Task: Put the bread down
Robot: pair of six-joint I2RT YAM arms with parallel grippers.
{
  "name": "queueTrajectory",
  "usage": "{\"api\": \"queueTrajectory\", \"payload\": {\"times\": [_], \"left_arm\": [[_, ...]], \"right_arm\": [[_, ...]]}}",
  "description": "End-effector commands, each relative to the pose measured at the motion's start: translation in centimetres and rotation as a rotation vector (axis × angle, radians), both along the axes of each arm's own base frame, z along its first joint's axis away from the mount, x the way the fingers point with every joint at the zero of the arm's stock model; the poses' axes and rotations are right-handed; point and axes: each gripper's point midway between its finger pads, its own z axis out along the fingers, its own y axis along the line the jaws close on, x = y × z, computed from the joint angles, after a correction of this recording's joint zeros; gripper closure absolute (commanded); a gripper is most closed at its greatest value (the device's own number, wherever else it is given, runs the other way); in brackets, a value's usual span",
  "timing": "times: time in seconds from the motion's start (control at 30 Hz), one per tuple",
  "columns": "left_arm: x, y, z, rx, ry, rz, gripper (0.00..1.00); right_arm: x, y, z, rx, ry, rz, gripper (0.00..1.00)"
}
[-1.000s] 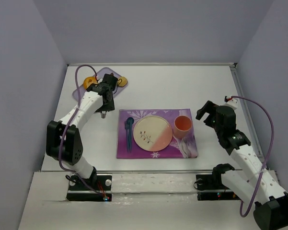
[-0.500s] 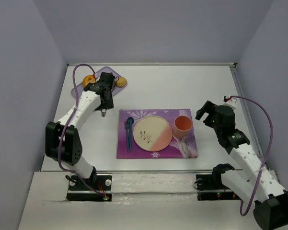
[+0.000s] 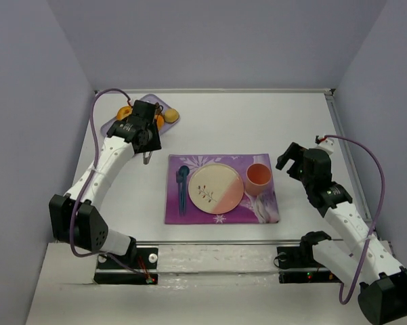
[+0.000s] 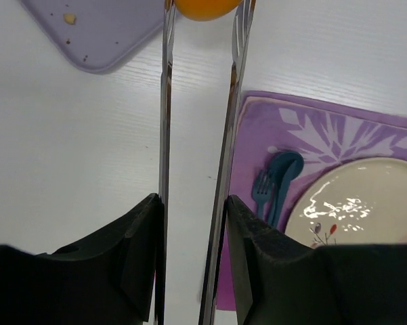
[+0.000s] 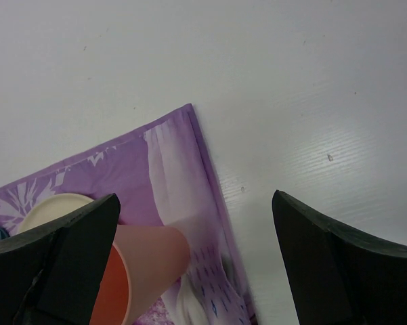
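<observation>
smooth glossy orange-golden bread (image 4: 206,5), rounded, no markings showing, pinched between the long metal tips of the left gripper (image 4: 204,15), just off the purple tray (image 4: 101,34) corner, right gripper (image 5: 194,200) spread wide, well away from the tray

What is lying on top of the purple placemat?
A plate, a pink cup and a blue fork and spoon lie on the placemat. The mat's print beneath them is covered.

White arms (image 3: 112,159), black joints (image 3: 81,223), purple cables (image 3: 382,183)
</observation>
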Motion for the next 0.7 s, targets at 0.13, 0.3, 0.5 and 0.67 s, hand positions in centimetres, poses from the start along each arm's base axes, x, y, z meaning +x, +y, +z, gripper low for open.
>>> {"api": "queueTrajectory", "payload": {"times": [0.13, 0.3, 0.5, 0.67], "left_arm": [[-6.9, -9.0, 3.8, -0.170, -0.048, -0.280, 0.94], [-12.6, -11.0, 0.4, -0.236, 0.102, -0.362, 0.88], [-16.7, -13.1, -2.0, -0.261, 0.230, -0.442, 0.81], [-18.6, -15.2, -2.3, -0.270, 0.273, -0.512, 0.75]], "right_arm": [[0.6, 0.3, 2.0, 0.020, -0.067, 0.009, 0.00], [0.6, 0.4, 2.0, 0.025, -0.066, 0.015, 0.00], [0.6, 0.5, 2.0, 0.029, -0.069, 0.015, 0.00], [0.5, 0.6, 2.1, 0.031, -0.071, 0.022, 0.00]]}}
